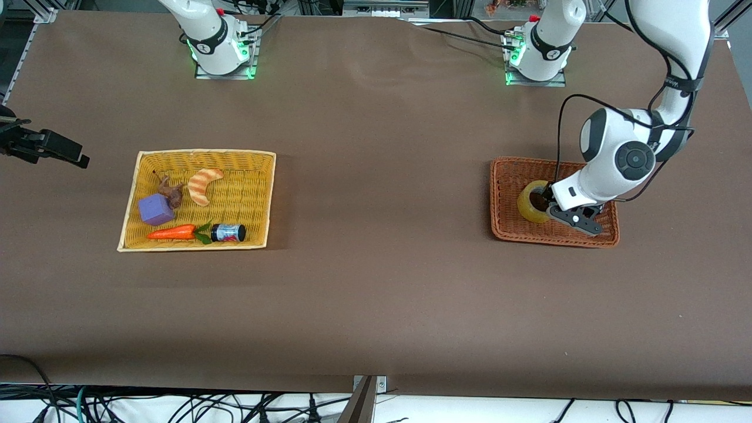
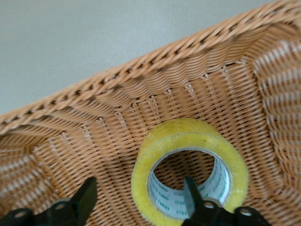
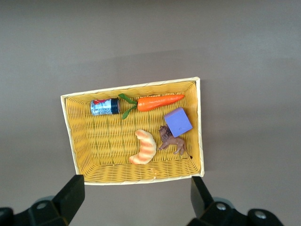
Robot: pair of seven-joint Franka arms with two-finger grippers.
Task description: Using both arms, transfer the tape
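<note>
The tape (image 1: 529, 205), a yellowish roll, lies flat in the brown wicker basket (image 1: 511, 170) at the left arm's end of the table. My left gripper (image 1: 545, 203) is down in that basket and open. In the left wrist view one of its fingers (image 2: 190, 193) is inside the hollow of the tape (image 2: 188, 132) and the other is outside, so the left gripper (image 2: 138, 184) straddles the roll's wall without closing on it. My right gripper (image 3: 136, 188) is open and empty, held high over the table by the yellow basket (image 3: 136, 176).
The yellow basket (image 1: 258, 194) at the right arm's end holds a croissant-like piece (image 1: 202, 185), a purple cube (image 1: 155, 209), a carrot (image 1: 171, 232), a small can (image 1: 229, 232) and a brown figure (image 1: 171, 192). A black piece of hardware (image 1: 44, 147) shows at the view's edge.
</note>
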